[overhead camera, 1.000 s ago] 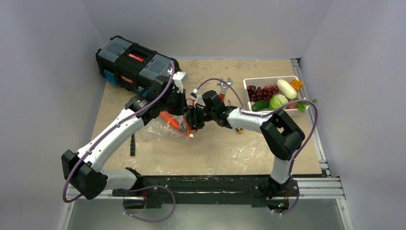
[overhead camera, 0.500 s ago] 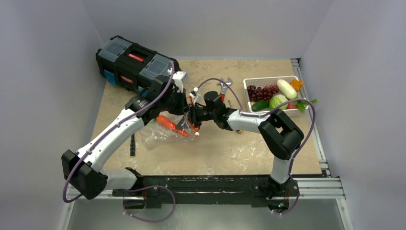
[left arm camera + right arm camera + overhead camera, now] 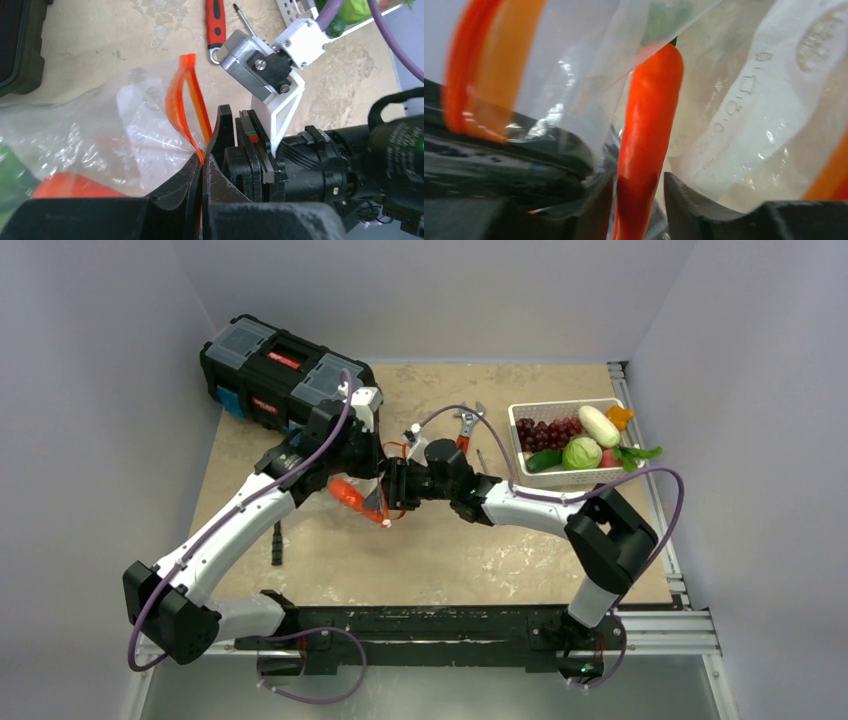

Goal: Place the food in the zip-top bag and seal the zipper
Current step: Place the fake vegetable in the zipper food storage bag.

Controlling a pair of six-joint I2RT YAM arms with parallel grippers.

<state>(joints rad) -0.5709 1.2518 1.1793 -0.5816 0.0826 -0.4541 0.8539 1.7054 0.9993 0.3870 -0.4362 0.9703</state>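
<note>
**Grippers.** The left gripper (image 3: 202, 165) is clamped shut on the zipper (image 3: 181, 102) at the mouth of the zip-top bag (image 3: 100, 135). The right gripper (image 3: 636, 200) stands with narrow jaws either side of the orange carrot (image 3: 649, 125). They do not grip it.

**Food.** The carrot lies within the bag. The grape bunch (image 3: 545, 432), radish (image 3: 599, 425) and cabbage (image 3: 580, 452) lie in the white basket (image 3: 515, 425).

**Progress (judged).** One item is in. The remaining food and the sealing are outstanding.

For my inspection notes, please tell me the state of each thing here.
Left claw: shut on zip-top bag edge.
Right claw: astride carrot, not gripping.
Zipper: unsealed, gaping.
Toolbox: lid closed.
Basket: holds food.
</note>
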